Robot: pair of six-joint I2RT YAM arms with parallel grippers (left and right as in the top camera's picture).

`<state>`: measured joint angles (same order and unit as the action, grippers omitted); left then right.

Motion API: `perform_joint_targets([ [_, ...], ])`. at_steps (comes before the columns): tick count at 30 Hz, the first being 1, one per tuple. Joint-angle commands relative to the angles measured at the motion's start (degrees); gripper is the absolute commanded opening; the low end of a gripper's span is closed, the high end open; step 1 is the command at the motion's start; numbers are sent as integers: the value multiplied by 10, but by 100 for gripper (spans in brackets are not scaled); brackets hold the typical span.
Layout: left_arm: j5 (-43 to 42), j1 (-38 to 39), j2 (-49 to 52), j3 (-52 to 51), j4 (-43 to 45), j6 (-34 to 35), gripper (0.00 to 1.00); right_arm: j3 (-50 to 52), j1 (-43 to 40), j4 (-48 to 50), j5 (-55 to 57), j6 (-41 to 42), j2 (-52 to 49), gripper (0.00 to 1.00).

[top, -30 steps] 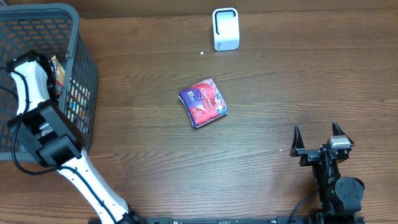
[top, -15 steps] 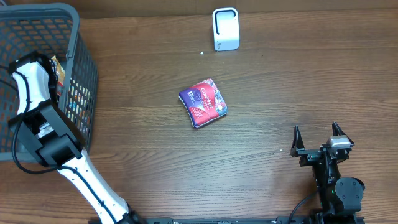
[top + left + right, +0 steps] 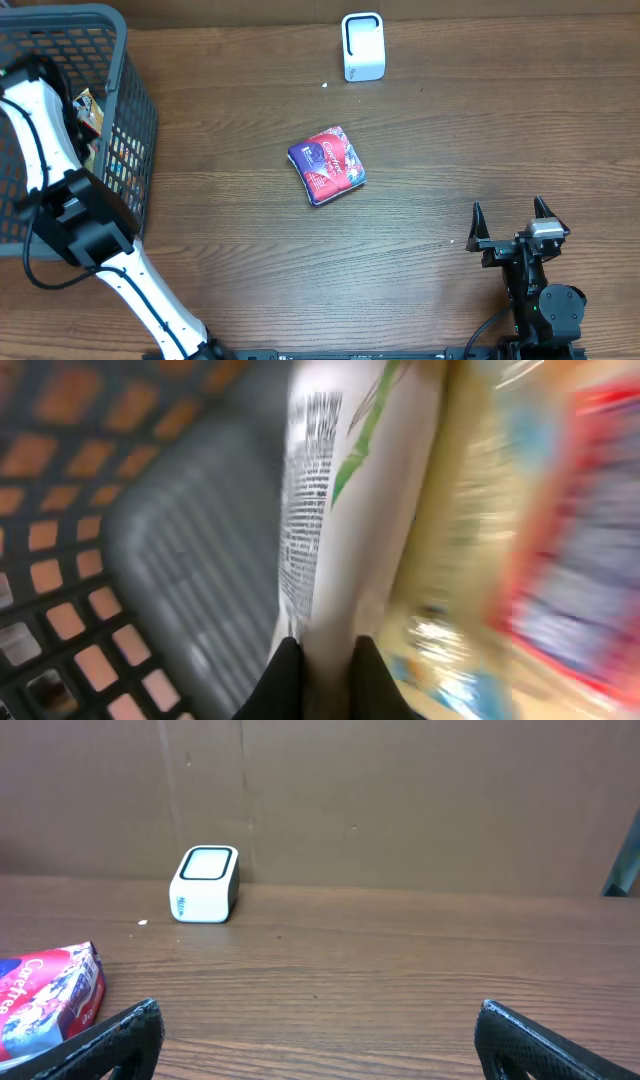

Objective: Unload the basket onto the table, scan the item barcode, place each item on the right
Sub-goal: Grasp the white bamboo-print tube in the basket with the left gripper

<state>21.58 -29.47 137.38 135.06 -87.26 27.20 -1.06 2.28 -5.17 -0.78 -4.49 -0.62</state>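
In the left wrist view my left gripper is shut on the edge of a white packet with small black print and a green stripe. It is down inside the grey basket, among other blurred colourful packets. From overhead only the white left arm shows, reaching into the basket. The white scanner stands at the far middle of the table, also seen as the scanner from the right wrist. My right gripper is open at the front right, nothing between its fingers.
A red and purple packet lies on the wood table's middle, left of the right gripper. The basket's mesh wall is close on the left of the held packet. A brown wall runs behind the scanner.
The left arm has swung toward the far left corner of the basket. The right arm, scanner and red packet have not moved.
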Motion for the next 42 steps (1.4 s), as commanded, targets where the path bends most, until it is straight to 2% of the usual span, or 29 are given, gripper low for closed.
perform_joint_targets([
  [1, -41, 22, -58, 77, -14, 2, 4, 6, -1, 3, 5, 0, 5, 100],
  [9, -59, 52, -177, 106, -14, 2, 4, 6, -1, 3, 5, 0, 5, 100],
  [16, -88, 54, -205, 102, -29, 2, 4, 6, -1, 3, 5, 0, 5, 100],
  [17, -88, 54, -204, 97, -32, 2, 8, 6, -1, 3, 5, 0, 5, 100],
  [19, -87, 53, -201, 76, -31, 2, 37, 6, -1, 3, 5, -1, 5, 100],
  [20, -87, 53, -198, 58, -28, 2, 56, 6, -1, 3, 5, -1, 5, 100],
  [22, -83, 53, -193, 21, -19, 2, 70, 6, -1, 3, 5, 0, 5, 100],
  [24, -74, 50, -184, -25, -9, 2, 76, 6, -1, 3, 5, 0, 5, 100],
  [28, -42, 50, -158, -92, -1, 20, 77, 6, -1, 3, 5, -1, 5, 100],
  [31, 15, 49, -131, -129, 13, 37, 77, 6, -1, 3, 5, 0, 5, 100],
  [34, 46, 43, -110, -132, 20, 37, 77, 6, -1, 3, 5, -1, 5, 100],
  [42, 54, 21, -68, -132, 29, 33, 77, 6, -1, 3, 5, 0, 5, 100],
])
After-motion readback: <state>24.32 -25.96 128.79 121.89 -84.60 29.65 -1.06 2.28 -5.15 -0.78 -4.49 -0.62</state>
